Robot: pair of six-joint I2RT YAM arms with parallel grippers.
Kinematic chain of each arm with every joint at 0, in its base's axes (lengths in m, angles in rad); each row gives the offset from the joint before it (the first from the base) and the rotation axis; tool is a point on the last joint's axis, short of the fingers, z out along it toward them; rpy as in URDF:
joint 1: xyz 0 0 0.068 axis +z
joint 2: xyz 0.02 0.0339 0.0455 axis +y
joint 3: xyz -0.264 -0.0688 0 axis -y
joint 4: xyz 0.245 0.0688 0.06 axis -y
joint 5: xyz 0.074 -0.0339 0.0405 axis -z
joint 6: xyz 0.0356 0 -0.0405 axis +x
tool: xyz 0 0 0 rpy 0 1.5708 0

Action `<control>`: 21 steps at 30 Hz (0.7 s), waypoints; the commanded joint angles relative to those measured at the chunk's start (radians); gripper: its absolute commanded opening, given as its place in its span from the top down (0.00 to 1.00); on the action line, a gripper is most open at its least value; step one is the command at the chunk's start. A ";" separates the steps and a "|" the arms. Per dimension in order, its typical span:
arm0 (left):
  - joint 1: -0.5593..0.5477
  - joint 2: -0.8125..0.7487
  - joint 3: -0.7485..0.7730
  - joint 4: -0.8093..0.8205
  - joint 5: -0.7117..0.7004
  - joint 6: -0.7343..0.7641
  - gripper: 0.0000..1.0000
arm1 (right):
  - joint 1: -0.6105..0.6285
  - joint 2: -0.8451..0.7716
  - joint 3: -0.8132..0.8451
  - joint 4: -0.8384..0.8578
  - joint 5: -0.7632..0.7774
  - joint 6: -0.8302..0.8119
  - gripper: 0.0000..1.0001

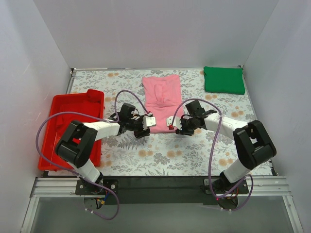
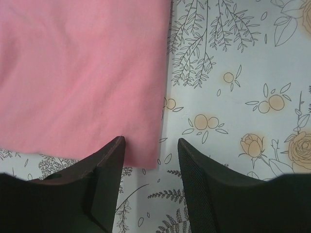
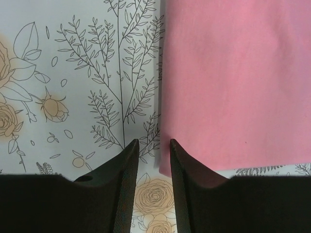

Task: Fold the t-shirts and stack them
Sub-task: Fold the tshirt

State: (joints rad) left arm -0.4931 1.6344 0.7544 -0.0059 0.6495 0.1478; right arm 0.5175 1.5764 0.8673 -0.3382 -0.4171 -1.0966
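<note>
The pink shirt lies flat, with the folded green shirt to its far right. The left gripper, parted wide, straddles its near-left corner. The right gripper, narrowly parted and empty, barely overlaps its near-right corner and should probably shift inward before pinching.

A robotics lab cell is suggested: a floral-clothed tabletop is enclosed by white panels and fronted by an aluminium rail.

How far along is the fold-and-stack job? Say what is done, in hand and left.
Done: the green t-shirt lies folded at the far right. In hand: the pink t-shirt is narrowed to a strip; the left gripper and right gripper, open, sit at its near corners. Left: folding it shorter, then stacking.
</note>
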 commanded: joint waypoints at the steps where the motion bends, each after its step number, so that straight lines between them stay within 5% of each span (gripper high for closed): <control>1: -0.004 0.005 -0.006 0.037 -0.008 0.068 0.54 | 0.001 0.028 -0.020 0.048 0.000 -0.012 0.62; 8: -0.004 0.057 -0.021 0.046 -0.048 0.101 0.59 | -0.001 0.063 -0.044 0.094 0.047 -0.013 0.66; 14: -0.004 0.085 0.002 0.017 -0.051 0.118 0.88 | -0.001 0.060 -0.054 0.091 0.067 -0.005 0.80; 16: -0.004 0.087 0.016 0.012 -0.048 0.119 0.93 | -0.001 0.060 -0.054 0.088 0.077 0.009 0.98; 21: 0.013 0.044 0.051 -0.026 -0.022 0.078 1.00 | -0.002 0.004 -0.011 0.033 0.074 0.044 0.99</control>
State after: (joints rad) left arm -0.4923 1.6989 0.7715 0.0360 0.6296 0.2451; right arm 0.5179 1.6146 0.8417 -0.2276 -0.3698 -1.0813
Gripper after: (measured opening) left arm 0.026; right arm 0.022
